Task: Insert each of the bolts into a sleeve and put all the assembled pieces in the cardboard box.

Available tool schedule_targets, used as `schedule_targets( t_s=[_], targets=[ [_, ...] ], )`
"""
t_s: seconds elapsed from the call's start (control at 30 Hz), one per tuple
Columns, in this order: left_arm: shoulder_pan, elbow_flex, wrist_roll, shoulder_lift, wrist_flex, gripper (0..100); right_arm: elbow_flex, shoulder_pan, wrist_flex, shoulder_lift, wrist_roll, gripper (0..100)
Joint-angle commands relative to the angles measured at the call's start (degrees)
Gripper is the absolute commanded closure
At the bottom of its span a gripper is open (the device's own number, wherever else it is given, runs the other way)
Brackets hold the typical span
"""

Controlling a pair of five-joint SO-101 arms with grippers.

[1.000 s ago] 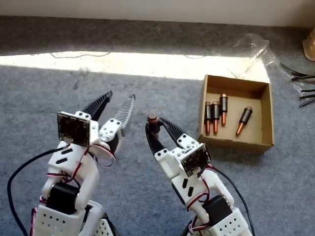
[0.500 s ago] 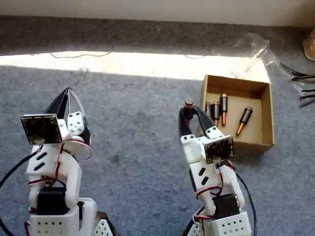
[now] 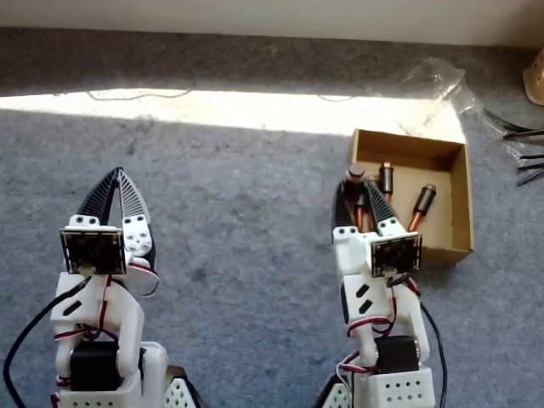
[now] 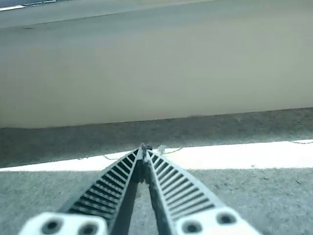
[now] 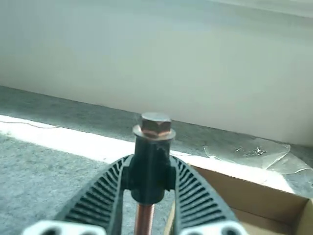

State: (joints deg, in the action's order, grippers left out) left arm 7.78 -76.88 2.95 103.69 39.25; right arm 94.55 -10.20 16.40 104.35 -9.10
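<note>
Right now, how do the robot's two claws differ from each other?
The left gripper is shut on nothing, its tips meeting; the right gripper clamps an upright sleeved bolt. The left hangs over bare carpet, the right at the cardboard box edge. Both have black ribbed fingers.

A copper bolt (image 5: 155,126) seated in a black sleeve (image 5: 149,166) stands upright, clamped by the right end effector (image 3: 358,191) at the open cardboard box (image 3: 425,248), by its left wall; more assembled pieces (image 3: 422,201) lie inside.
</note>
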Motion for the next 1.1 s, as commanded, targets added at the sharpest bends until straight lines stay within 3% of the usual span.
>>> schedule_targets(
  t_s=[0.0,0.27,0.47,0.73,0.93,1.07],
  targets=[
    [0.3,0.4,0.4,0.9,5.5,99,-7.4,2.2,3.3,0.7,-0.6,99.4],
    [-0.1,0.0,0.4,0.9,20.7,99,-15.6,2.5,7.4,0.7,-0.6,99.4],
    [-10.6,0.0,0.5,0.9,29.4,99,-16.0,2.5,7.5,0.7,-0.6,99.4],
    [-12.0,-5.2,0.4,0.9,29.8,99,-15.9,3.6,7.5,0.7,-0.7,99.4],
    [-4.4,-6.2,-3.8,0.9,30.2,99,-15.6,10.9,7.5,0.7,-0.7,99.4],
    [-3.6,-7.7,-5.0,0.9,31.2,99,-15.6,13.5,7.3,0.7,-0.7,99.4]
  ],
)
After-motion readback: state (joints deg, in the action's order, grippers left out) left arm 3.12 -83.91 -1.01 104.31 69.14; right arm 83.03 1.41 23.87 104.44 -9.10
